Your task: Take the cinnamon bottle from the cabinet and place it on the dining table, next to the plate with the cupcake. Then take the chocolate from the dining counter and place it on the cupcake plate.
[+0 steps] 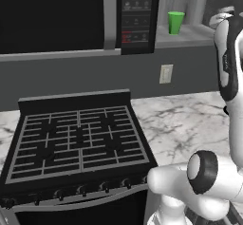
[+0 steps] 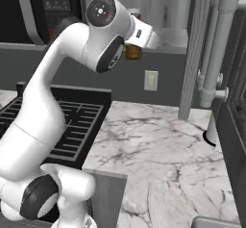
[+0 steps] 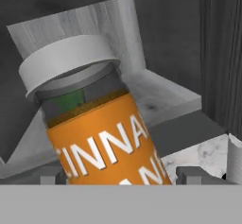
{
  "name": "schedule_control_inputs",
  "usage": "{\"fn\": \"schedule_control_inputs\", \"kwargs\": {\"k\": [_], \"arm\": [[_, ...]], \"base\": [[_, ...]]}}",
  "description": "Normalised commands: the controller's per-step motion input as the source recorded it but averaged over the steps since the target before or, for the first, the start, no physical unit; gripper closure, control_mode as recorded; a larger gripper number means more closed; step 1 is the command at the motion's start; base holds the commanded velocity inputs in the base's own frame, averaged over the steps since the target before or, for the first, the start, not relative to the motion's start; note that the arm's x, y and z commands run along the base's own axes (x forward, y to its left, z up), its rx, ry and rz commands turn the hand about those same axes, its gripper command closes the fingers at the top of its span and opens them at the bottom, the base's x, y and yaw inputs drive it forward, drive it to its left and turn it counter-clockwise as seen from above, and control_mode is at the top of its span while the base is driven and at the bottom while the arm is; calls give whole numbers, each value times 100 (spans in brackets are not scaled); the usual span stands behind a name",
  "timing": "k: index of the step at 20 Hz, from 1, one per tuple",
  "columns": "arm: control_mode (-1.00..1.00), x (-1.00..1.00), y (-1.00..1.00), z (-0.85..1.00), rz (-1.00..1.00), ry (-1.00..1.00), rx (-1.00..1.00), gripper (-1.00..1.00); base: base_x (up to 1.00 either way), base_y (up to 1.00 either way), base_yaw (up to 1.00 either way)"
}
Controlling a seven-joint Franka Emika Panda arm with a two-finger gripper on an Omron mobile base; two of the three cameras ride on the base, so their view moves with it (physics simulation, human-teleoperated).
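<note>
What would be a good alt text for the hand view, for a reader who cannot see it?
A cinnamon bottle with an orange label and pale cap is held tilted between the two finger tips of the gripper. Behind it are the pale grey cabinet shelf and walls.

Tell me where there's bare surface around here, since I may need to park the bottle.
The marble counter between the stove and the grey pipes lies bare. On the cabinet shelf there is room beside the green cup. Around the cinnamon bottle it is crowded, with the gripper holding it.
</note>
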Motion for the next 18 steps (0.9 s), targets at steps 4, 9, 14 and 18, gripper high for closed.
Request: {"fn": "schedule_control_inputs", "kwargs": {"k": [4,9,14,18], "arm": [[-100,-100,32,-58,27,0,0,100],[-100,-96,24,-61,23,0,0,100],[-100,-99,20,-62,22,0,0,100],[-100,-99,28,-59,21,1,0,100]], "base": [[0,0,0],[0,0,0],[0,0,0],[0,0,0]]}}
